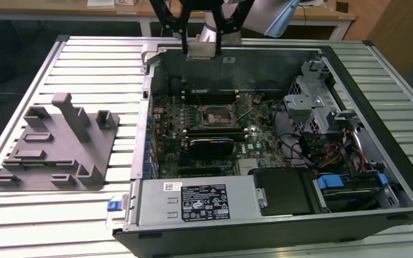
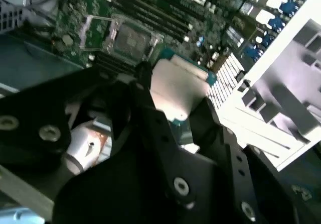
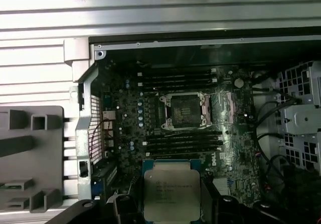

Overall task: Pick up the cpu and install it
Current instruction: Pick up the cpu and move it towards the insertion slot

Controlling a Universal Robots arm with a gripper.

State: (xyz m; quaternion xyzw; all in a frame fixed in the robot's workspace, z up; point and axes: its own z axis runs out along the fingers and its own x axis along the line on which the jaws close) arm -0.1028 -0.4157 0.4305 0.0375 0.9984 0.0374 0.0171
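— Wooden desks [image 1: 63, 11] run behind a slatted metal tabletop [image 1: 92, 70], and an open computer case [image 1: 264, 239] sits on it. Where's the chip?

— In the exterior view, the pincer [image 1: 200, 44] clamps the cpu [image 1: 200, 52] by two opposite edges. It is high up and well apart from the socket [image 1: 214, 115], out toward the case's rear wall. A grey fixture [image 1: 56, 145] stands outside the case, farther from the socket again.

— And the second wrist view?

— The cpu [image 2: 178, 86] hangs between the black fingers [image 2: 145, 98], with the socket [image 2: 125, 38] beyond it (its retaining frame looks swung aside, though I can't be sure).

— First wrist view?

— Same clamp. The cpu [image 3: 172, 191] is held flat, and the memory slots [image 3: 183, 144] lie between it and the socket [image 3: 184, 111]. I'd judge this carry wants the chip kept level and squared to the socket's outline. It shouldn't tilt or drag over the contacts, and the grip need only be firm enough to stop it slipping.
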